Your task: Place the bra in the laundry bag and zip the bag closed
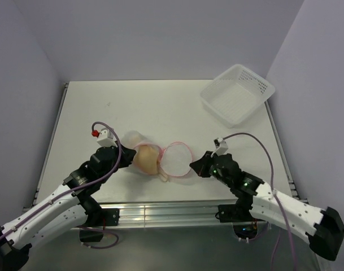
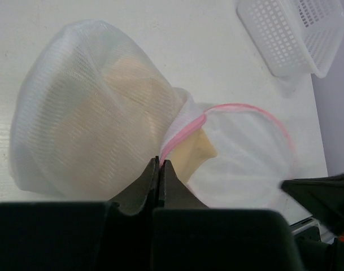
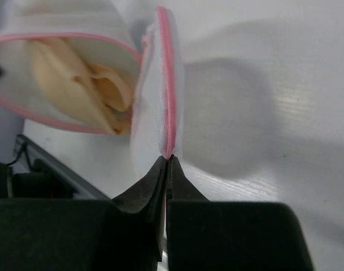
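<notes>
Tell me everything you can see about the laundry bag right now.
The laundry bag is a small, rounded pouch of translucent white mesh with a pink zipper rim. It is held up above the white table, unzipped, its round lid open. A beige bra fills it, one bit poking out at the mouth. The left gripper is shut on the body's rim, the right gripper on the lid's rim.
</notes>
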`<state>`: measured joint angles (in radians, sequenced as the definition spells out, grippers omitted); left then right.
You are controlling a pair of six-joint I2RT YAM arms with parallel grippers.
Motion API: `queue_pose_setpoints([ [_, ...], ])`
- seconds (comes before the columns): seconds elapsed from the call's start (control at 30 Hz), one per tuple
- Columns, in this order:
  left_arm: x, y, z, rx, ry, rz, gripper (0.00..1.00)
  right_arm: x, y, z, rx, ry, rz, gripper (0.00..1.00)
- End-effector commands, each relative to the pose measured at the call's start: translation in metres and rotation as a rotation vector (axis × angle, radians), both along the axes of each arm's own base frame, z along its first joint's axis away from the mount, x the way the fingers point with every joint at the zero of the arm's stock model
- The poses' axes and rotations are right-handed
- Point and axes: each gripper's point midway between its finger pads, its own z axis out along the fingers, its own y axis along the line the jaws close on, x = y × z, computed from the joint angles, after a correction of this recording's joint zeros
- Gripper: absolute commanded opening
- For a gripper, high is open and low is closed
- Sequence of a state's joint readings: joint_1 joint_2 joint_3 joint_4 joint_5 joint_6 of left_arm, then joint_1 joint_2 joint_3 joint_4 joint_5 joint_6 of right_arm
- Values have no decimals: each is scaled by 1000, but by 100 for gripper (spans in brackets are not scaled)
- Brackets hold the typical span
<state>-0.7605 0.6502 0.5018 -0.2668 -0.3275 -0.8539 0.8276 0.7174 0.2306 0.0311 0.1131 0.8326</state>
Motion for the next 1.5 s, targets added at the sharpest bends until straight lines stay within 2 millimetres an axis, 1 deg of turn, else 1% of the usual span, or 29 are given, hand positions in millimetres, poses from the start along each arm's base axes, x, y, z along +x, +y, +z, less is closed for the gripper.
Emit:
queue_pose_setpoints([
  [0.0, 10, -5, 24, -22, -64, -3, 0, -4, -23, 68, -54, -134, 0, 0],
  [0.03, 11, -7, 27, -21, -69, -6, 0, -10, -31, 105, -66, -167, 14, 0],
  [0.1, 14, -12, 30, -17, -66, -20, 0, -17, -35, 145, -73, -194, 49, 0],
  [0.13, 15, -14, 32, -22, -69, -28, 0, -23, -39, 190, -61, -234, 71, 0],
  [0.17, 16, -17, 34, -27, -69, -33, 0, -25, -27, 201, -66, -220, 127, 0],
  [0.2, 16, -19, 34, -32, -66, -42, 0, -28, -22, 227, -34, -256, 153, 0],
  [0.23, 15, -19, 34, -36, -64, -40, 0, -24, -11, 231, -32, -272, 180, 0],
  [0.3, 14, -16, 23, -27, -39, -28, 0, -12, -7, 228, -72, -284, 157, 0],
  [0.37, 10, -12, 11, -13, -10, -21, 0, 12, -12, 213, -161, -280, 80, 0],
  [0.43, 6, -13, 12, -20, -3, -44, 0, 22, -8, 206, -175, -261, 90, 0],
  [0.57, -1, -13, 33, -26, -27, -82, 0, 12, -7, 223, -122, -290, 135, 0],
  [0.63, -3, -10, 38, -28, -37, -81, 0, 12, -12, 219, -124, -299, 114, 0],
  [0.73, -2, -12, 24, -17, -9, -84, 0, 20, -10, 182, -197, -220, 117, 0],
  [0.77, -7, -19, 21, -37, 10, -118, 0, 19, -6, 179, -194, -209, 139, 0],
  [0.8, -8, -22, 24, -52, 11, -135, 0, 16, -2, 182, -174, -208, 160, 0],
  [0.83, -11, -25, 34, -70, -1, -153, 0, 10, 5, 201, -112, -255, 193, 0],
  [0.87, -11, -23, 41, -77, -15, -148, 0, 5, 6, 208, -85, -270, 209, 0],
  [0.93, -16, -15, 57, -90, -47, -136, 0, -7, 0, 239, -33, -327, 212, 0],
  [0.97, -16, -11, 68, -98, -69, -126, 0, -11, -3, 247, -18, -343, 213, 0],
  [1.03, -15, -3, 70, -87, -87, -94, 0, -14, -9, 251, -12, -358, 199, 0],
  [1.07, -13, 0, 58, -57, -72, -78, 0, -5, -13, 242, -41, -355, 157, 0],
  [1.1, -9, 3, 47, -33, -61, -56, 0, 3, -14, 215, -92, -317, 140, 0],
  [1.17, 0, 6, 5, 36, 15, -22, 0, 23, -4, 173, -124, -201, 172, 0],
  [1.2, 5, 1, 1, 24, 16, -27, 0, 25, 2, 148, -124, -133, 208, 0],
  [1.23, 3, -7, -9, 20, 53, -67, 0, 30, 10, 138, -119, -105, 231, 0],
  [1.27, 2, -12, -8, 8, 55, -88, 0, 29, 11, 140, -110, -110, 234, 0],
  [1.3, 1, -15, -3, -3, 45, -102, 0, 25, 15, 151, -82, -135, 248, 0],
  [1.4, -2, -8, 20, -21, -3, -94, 0, 6, 10, 216, 8, -273, 251, 0],
  [1.47, -1, -3, 31, -19, -27, -78, 0, -12, 6, 242, 63, -326, 274, 0],
])
